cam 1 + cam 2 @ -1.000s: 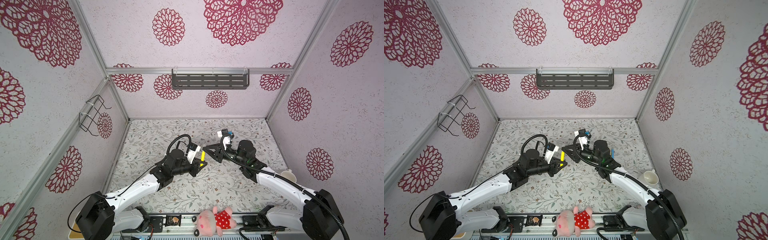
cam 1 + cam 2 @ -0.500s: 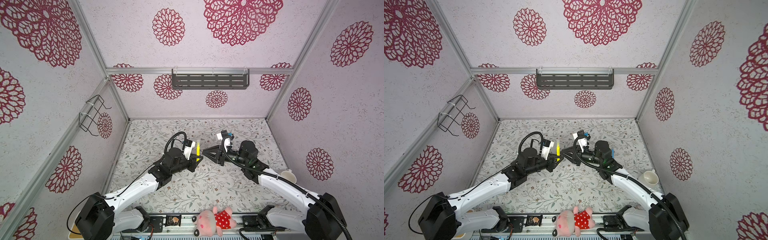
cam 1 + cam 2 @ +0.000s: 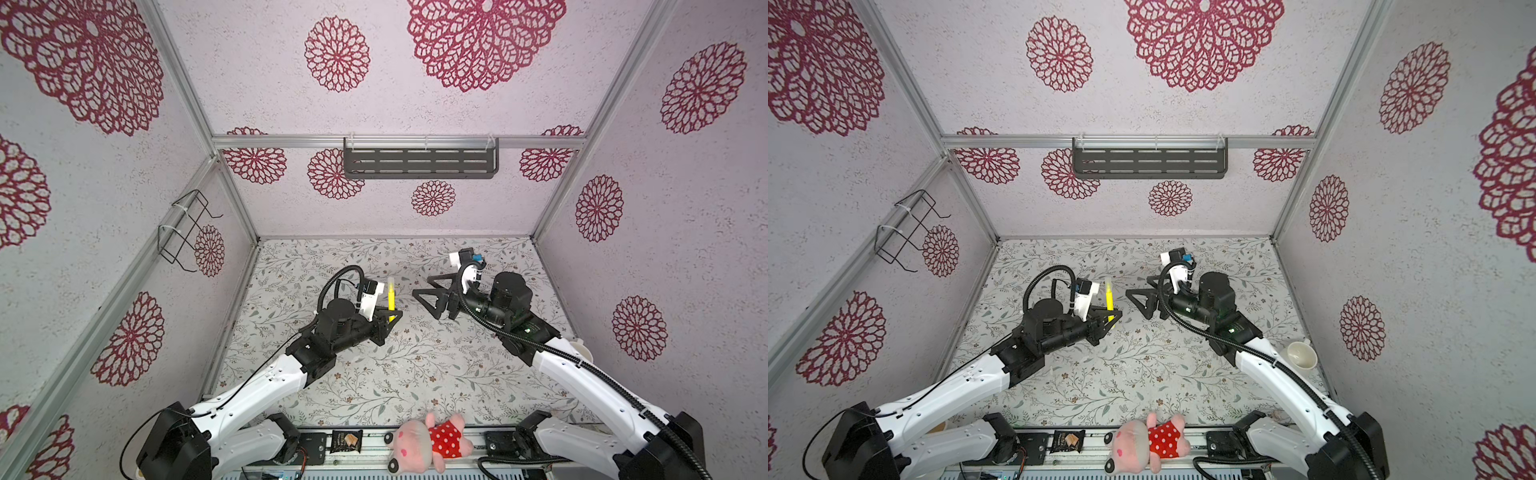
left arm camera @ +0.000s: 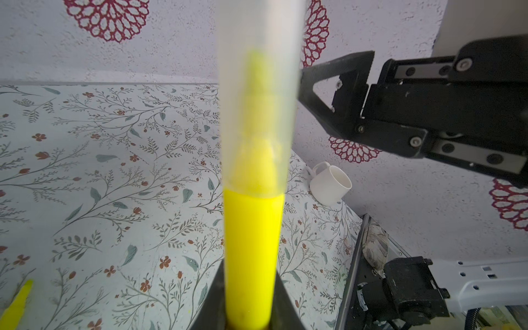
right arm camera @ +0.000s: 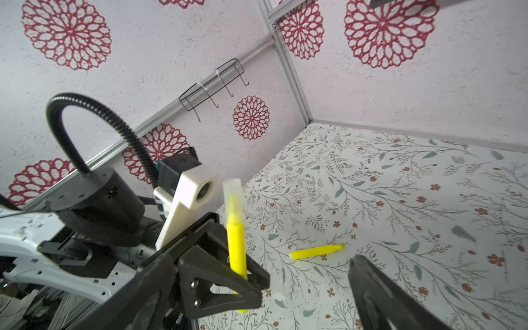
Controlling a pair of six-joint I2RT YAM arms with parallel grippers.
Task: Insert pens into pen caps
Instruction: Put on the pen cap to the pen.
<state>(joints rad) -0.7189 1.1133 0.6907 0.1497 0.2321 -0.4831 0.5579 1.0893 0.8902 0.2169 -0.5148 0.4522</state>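
Pen (image 5: 236, 248) in cap (image 5: 232, 191) — left fingers (image 5: 220, 274) grip | right fingers (image 3: 430, 297) now spread

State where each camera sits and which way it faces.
Top views: high above the robot's base, facing down over the table; both arms and the open right gripper show.
Left wrist: on the left arm, facing along the left gripper's yellow pen toward the right gripper.
Right wrist: on the right arm, facing the left gripper; own fingers show.
Shared: both wrist views show the pen cap.
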